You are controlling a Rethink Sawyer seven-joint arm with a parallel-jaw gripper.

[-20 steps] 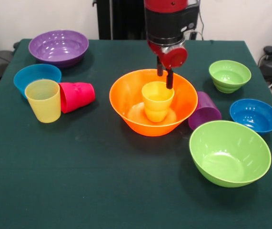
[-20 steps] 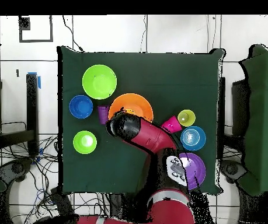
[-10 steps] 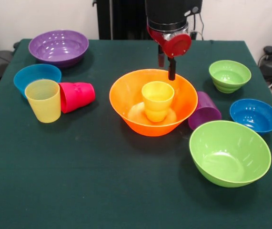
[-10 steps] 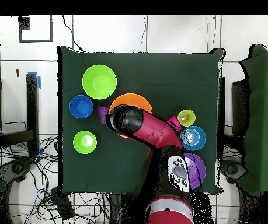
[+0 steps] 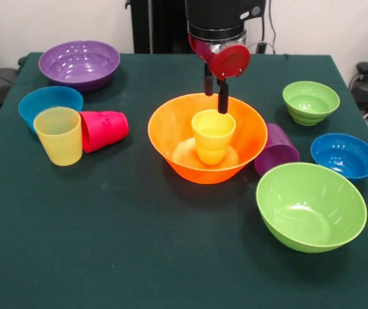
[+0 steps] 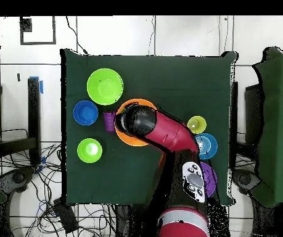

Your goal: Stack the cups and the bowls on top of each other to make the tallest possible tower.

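Hand (image 5: pixel 214 95) hangs above the middle of the big orange bowl (image 5: pixel 171 138), fingers parted with a gap between them, nothing in them. It's clear of the yellow-orange cup (image 5: pixel 213 135), which stands upright, mouth up, in the middle of the orange bowl. That's the whole tower so far: one bowl, one cup.

Rest of the pieces sit loose on the green desk (image 5: pixel 106 238), front view:
- purple cup (image 5: pixel 277 149) on its side, just beside the orange bowl's right wall
- big lime bowl (image 5: pixel 310 206) front right, near the purple cup
- blue bowl (image 5: pixel 344 155) right of the purple cup, small lime bowl (image 5: pixel 310 102) behind it
- pale yellow cup (image 5: pixel 58 135) upright on the left, red-pink cup (image 5: pixel 104 130) lying on its side against it
- second blue bowl (image 5: pixel 49 103) just behind the pale yellow cup
- big purple bowl (image 5: pixel 79 63) at the far left corner

Overhead view: the arm (image 6: pixel 165 133) covers most of the orange bowl, so only part of its rim shows.
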